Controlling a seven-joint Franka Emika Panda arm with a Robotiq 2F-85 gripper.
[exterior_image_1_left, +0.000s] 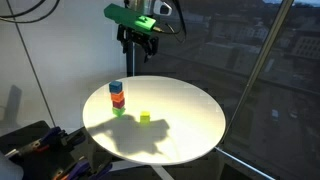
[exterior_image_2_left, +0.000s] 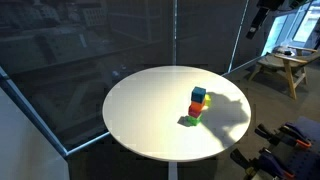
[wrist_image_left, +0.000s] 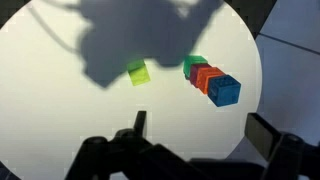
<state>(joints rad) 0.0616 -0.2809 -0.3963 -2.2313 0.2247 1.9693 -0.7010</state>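
Note:
A stack of four blocks stands on the round white table (exterior_image_1_left: 180, 120): blue (exterior_image_1_left: 116, 88) on top, orange and red in the middle, green at the bottom. The stack also shows in an exterior view (exterior_image_2_left: 197, 104) and in the wrist view (wrist_image_left: 212, 82). A small lime-green block (exterior_image_1_left: 144, 117) lies alone near the table's middle, also in the wrist view (wrist_image_left: 137, 72). My gripper (exterior_image_1_left: 139, 42) hangs high above the table's far side, open and empty; its fingers frame bare tabletop in the wrist view (wrist_image_left: 200, 135). In an exterior view only part of the arm (exterior_image_2_left: 262, 18) shows at the top edge.
Glass walls with dark metal mullions surround the table. A wooden armchair (exterior_image_2_left: 284, 68) stands near the glass. A dark rack of clamps (exterior_image_1_left: 40, 150) sits on the floor beside the table. The arm's shadow falls across the tabletop.

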